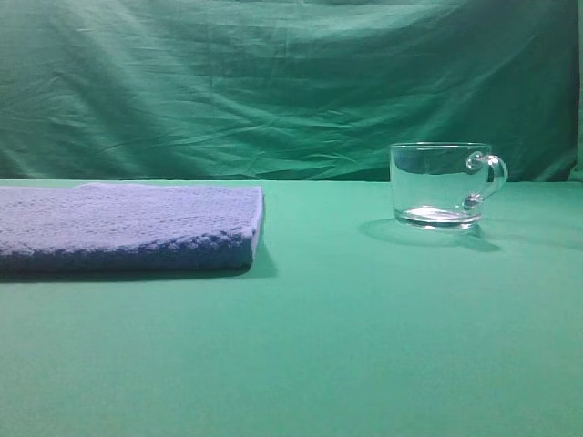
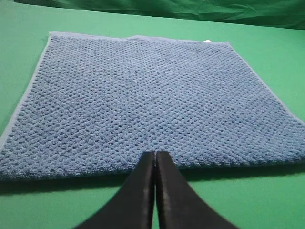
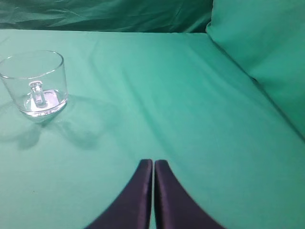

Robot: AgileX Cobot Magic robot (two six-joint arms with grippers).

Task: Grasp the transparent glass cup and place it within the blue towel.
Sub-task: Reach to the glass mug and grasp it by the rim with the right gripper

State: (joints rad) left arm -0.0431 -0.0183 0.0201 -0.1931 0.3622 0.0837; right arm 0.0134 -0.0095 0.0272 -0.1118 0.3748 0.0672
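Right end effector (right wrist view): the right end effector (image 3: 153,164) has its two dark fingers pressed together, closed on nothing, low over the tabletop (image 3: 200,124).
Cup from right end effector: the transparent glass cup (image 3: 34,83) stands upright well ahead and far to the left of the fingertips, apart from them, its looped handle turned toward the camera.
Right of right end effector: a raised fold of green cloth (image 3: 267,52) climbs ahead and to the right.
Left end effector (left wrist view): the left end effector (image 2: 155,155) is likewise shut and empty, fingers touching along their length.
Towel from left end effector: the blue towel (image 2: 143,100) lies flat straight ahead, its near edge just beyond the fingertips, its wide face spreading left and right; nothing rests on it.
Exterior high view: neither end effector shows here; the cup sits on the right, handle pointing right, and the towel lies on the left, the two well apart with bare green cloth between.
Deciding relation: the cup is on the right arm's side, so that arm looks the nearer one; it would need to spread its fingers and swing left and forward to reach the cup.
Task stage: seemingly at the start, cup not yet grasped.
Surface and room: smooth green cloth, mildly creased; a wrinkled green backdrop (image 1: 273,82) hangs behind.
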